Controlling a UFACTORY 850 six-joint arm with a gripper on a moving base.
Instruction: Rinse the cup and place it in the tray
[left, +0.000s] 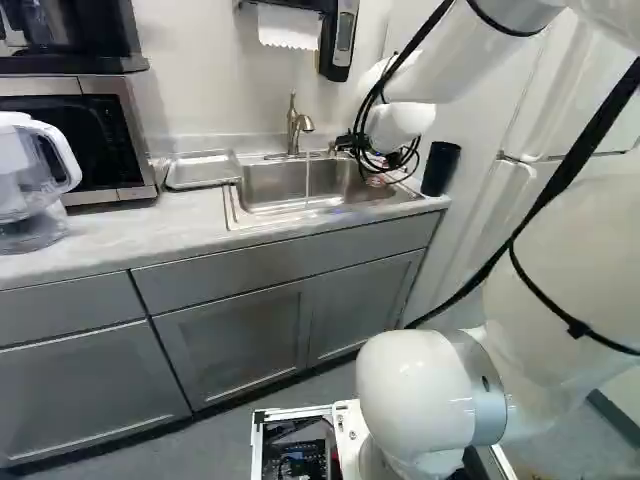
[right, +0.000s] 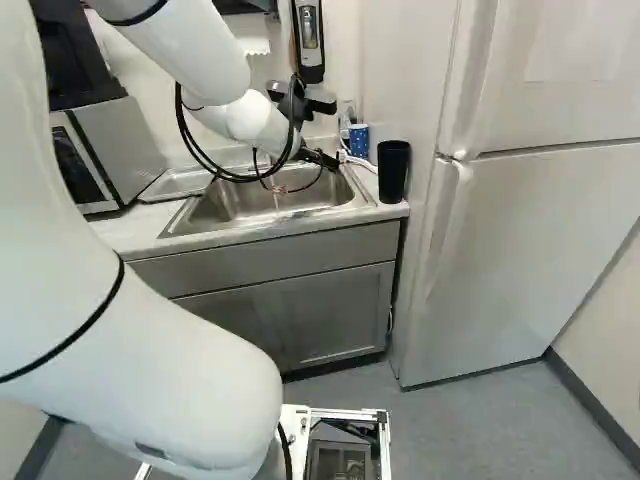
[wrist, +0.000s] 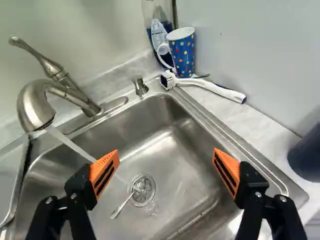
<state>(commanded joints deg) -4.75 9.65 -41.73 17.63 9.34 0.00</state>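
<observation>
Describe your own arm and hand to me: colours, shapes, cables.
My arm is glossy white with thick, rounded sections and a silver-grey collar at a lower joint. Black cables run along its outside. The hand is black, with two fingers showing small metal screws; each carries a wedge-shaped orange pad with dark slots.

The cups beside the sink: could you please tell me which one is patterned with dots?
The blue mug by the brush: coloured dots cover it, while the black cup is plain.
</observation>
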